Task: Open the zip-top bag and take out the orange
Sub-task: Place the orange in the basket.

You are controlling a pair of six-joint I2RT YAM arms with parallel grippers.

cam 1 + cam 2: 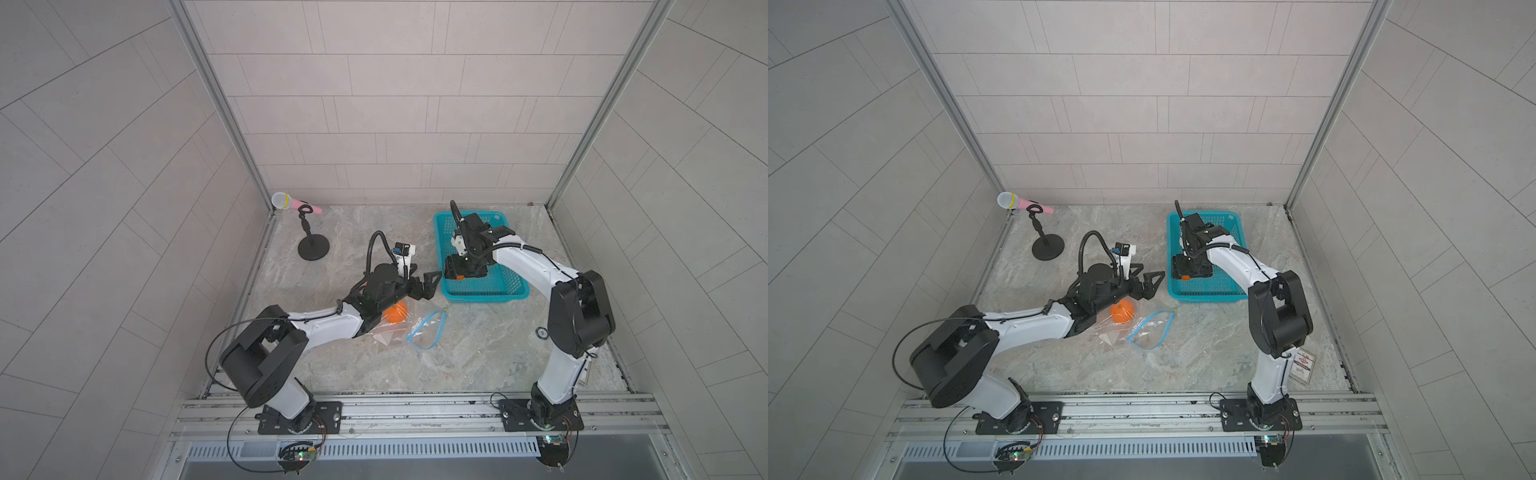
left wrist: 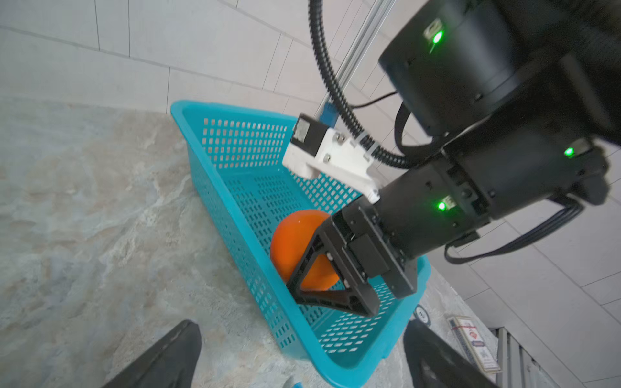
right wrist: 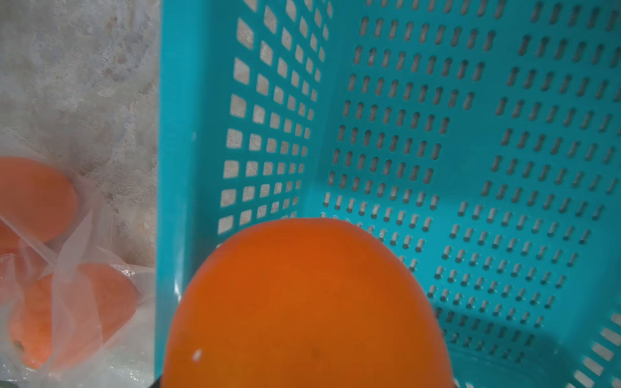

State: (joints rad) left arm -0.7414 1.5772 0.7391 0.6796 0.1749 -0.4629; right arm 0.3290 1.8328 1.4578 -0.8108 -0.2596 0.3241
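- In both top views the left gripper (image 1: 422,281) hangs over the middle of the surface, between the zip-top bag (image 1: 399,332) and the basket (image 1: 484,296). Its jaws are wide and empty. I judge the bag needs no holding now, because its mouth is open.
- The bag lies flat in the middle, and its blue zip strip (image 1: 439,330) spreads in a loop toward the basket. The basket stands near the far edge, toward the right corner. A second orange (image 1: 395,312) sits inside the bag.
- In the left wrist view the right gripper (image 2: 299,268) is closed around the orange (image 2: 289,238), low inside the basket, probably to put it down there.
- In the right wrist view this orange hangs over the basket floor, close to the wall nearest the bag. Orange shapes show through the plastic outside. I cannot tell if they are 1 fruit or 2.
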